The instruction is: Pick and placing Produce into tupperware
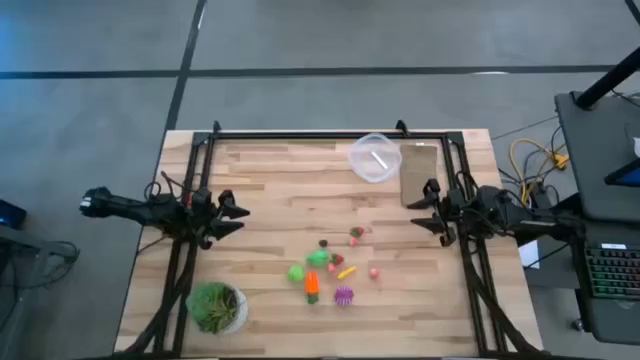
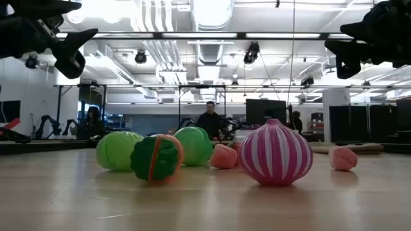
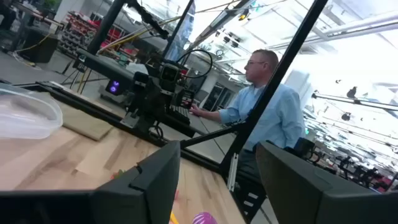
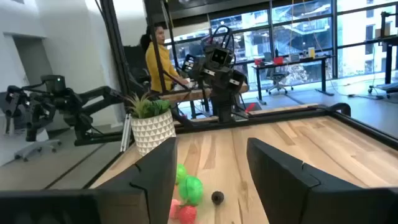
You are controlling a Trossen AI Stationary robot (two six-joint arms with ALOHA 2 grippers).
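The toy produce [image 1: 330, 268] lies in a loose cluster on the wooden table, toward its near edge: green pieces, an orange carrot [image 1: 312, 285], a purple spiky piece [image 1: 344, 295], small red ones. In the low view a pink striped piece [image 2: 275, 154] and green balls [image 2: 119, 151] rest on the tabletop. The clear round tupperware [image 1: 375, 158] sits near the far edge. My left gripper [image 1: 240, 212] hovers open at the table's left side, my right gripper [image 1: 420, 208] hovers open at the right, both above the table and apart from everything.
A flat brown board [image 1: 420, 172] lies right of the tupperware. A leafy plant in a white pot [image 1: 216, 306] stands at the near left corner. A black frame [image 1: 330, 133] runs round the table. People show beyond the table in the wrist views.
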